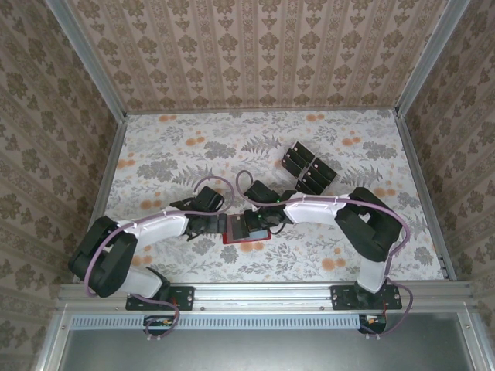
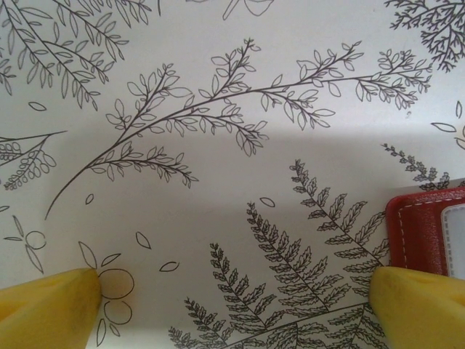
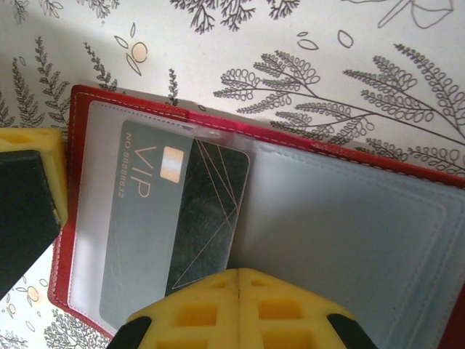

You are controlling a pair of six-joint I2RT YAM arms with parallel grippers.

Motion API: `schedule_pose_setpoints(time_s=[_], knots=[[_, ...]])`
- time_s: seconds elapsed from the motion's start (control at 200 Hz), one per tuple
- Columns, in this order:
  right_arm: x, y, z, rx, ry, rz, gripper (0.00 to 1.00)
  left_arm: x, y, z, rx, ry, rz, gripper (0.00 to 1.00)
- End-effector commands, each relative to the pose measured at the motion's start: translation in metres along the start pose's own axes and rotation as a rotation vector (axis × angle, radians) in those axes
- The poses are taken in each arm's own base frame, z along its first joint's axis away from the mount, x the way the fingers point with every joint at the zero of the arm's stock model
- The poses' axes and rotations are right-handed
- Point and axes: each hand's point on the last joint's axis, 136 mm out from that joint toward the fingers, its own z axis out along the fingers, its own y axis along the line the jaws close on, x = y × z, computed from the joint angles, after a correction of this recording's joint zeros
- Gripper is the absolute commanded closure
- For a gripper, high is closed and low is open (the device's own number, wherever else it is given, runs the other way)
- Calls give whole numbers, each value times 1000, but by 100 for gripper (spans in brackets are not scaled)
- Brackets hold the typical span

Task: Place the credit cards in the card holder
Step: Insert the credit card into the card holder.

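The card holder (image 3: 341, 156) lies open on the table, red with clear sleeves inside. A black credit card (image 3: 207, 211) marked VIP sits partly inside the left sleeve. My right gripper (image 3: 240, 275) is shut, its yellow tips closed on the card's outer edge. From above, it (image 1: 259, 222) hovers over the card holder (image 1: 240, 239). My left gripper (image 2: 240, 309) is open wide at the card holder's left edge. Its right finger (image 2: 414, 305) overlaps the red corner (image 2: 421, 225). More credit cards (image 1: 308, 168) lie at the back right.
The table has a floral cloth (image 1: 178, 147) and patterned walls on three sides. Both arms reach in toward the middle near the front edge. The left gripper's yellow finger (image 3: 29, 171) rests by the card holder's left edge in the right wrist view.
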Motion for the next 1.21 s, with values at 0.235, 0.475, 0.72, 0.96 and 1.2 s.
schedule_pose_setpoints(time_s=[0.235,0.475,0.72,0.96,1.2], knots=[[-2,25,9,-46,20,-22,100,5,-4,11,17,22,-11,0],[-2,35,13,-62,32,-35,100,5,-6,12,25,23,-14,0],[-4,20,-6,-19,-5,-38,100,2,-5,11,17,19,-6,0],[6,-8,-9,12,2,2,100,2,-4,12,12,24,-5,0],[10,-25,-10,50,10,4,100,1,-2,9,5,21,-1,0]])
